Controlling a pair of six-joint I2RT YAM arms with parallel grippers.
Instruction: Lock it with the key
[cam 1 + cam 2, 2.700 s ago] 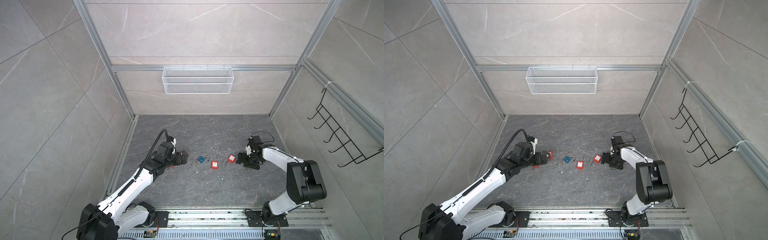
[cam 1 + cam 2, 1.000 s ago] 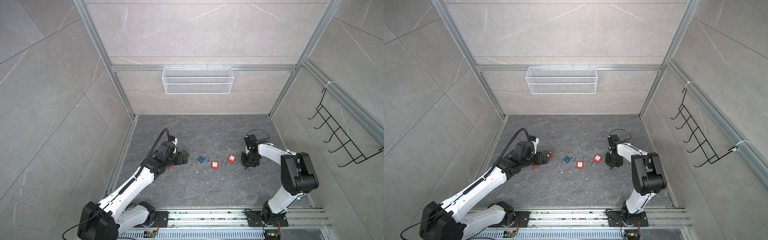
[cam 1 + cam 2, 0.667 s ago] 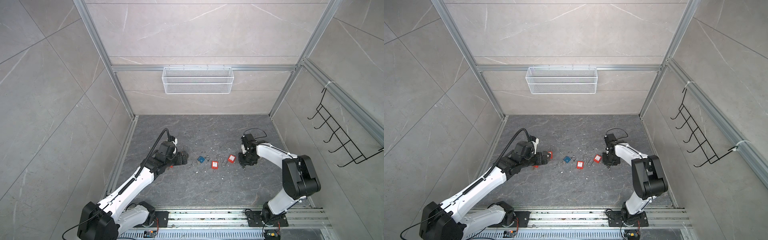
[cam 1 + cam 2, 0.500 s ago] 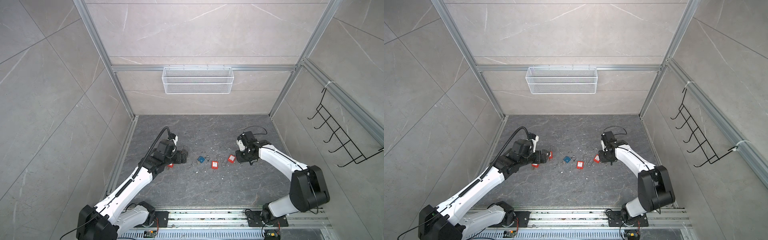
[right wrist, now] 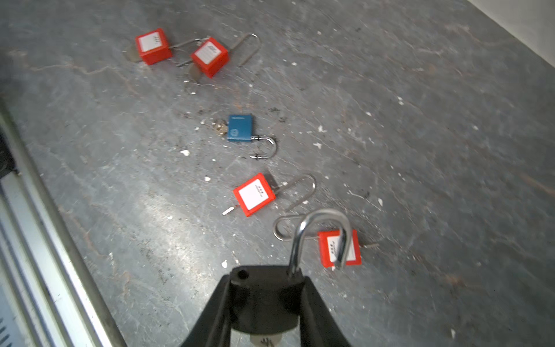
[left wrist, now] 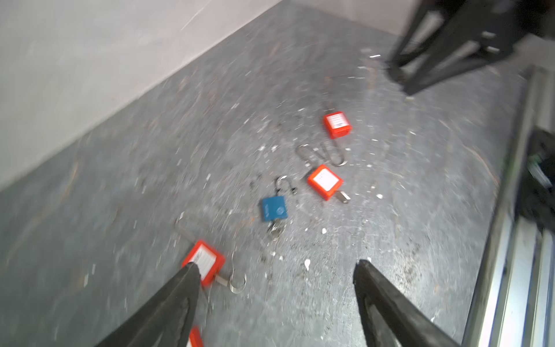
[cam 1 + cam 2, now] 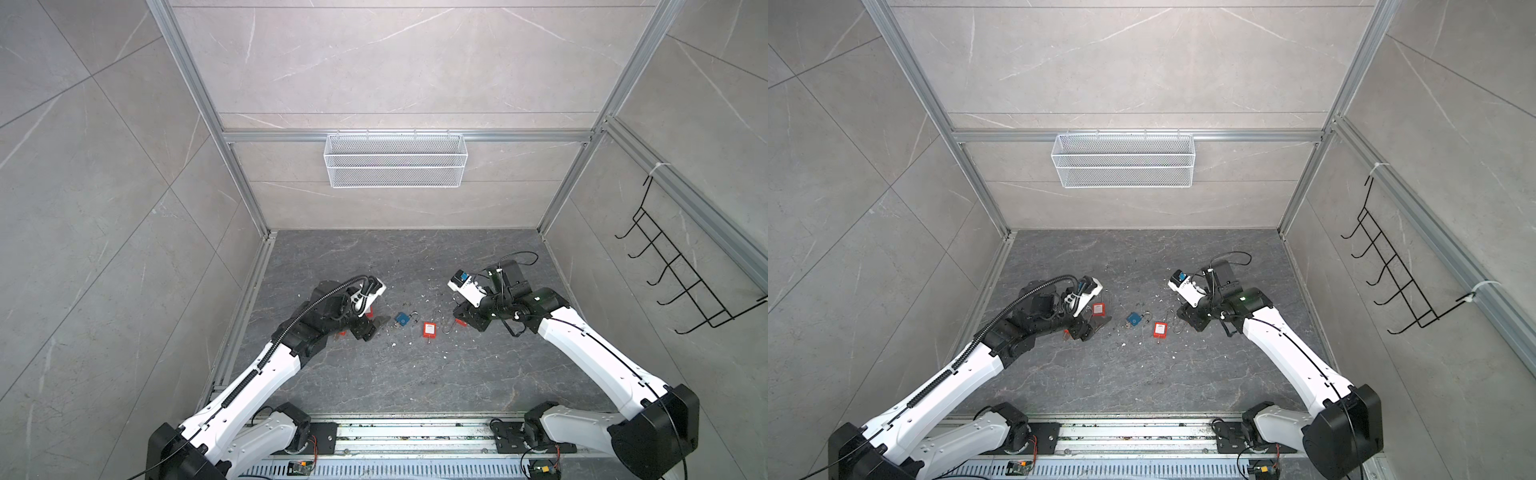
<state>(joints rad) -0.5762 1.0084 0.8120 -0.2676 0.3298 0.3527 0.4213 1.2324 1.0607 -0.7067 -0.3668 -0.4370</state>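
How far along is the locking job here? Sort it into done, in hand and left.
Done: the right gripper has the black padlock clamped by its body. In hand: its shackle stands open, one leg free; the left gripper hangs open and empty near a red padlock. Left: closing the shackle and turning a key; none is clear in this lock.

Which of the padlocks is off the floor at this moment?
The black padlock, clamped in the jaws of the right gripper with its shackle swung open. The blue padlock and four red padlocks lie on the floor.
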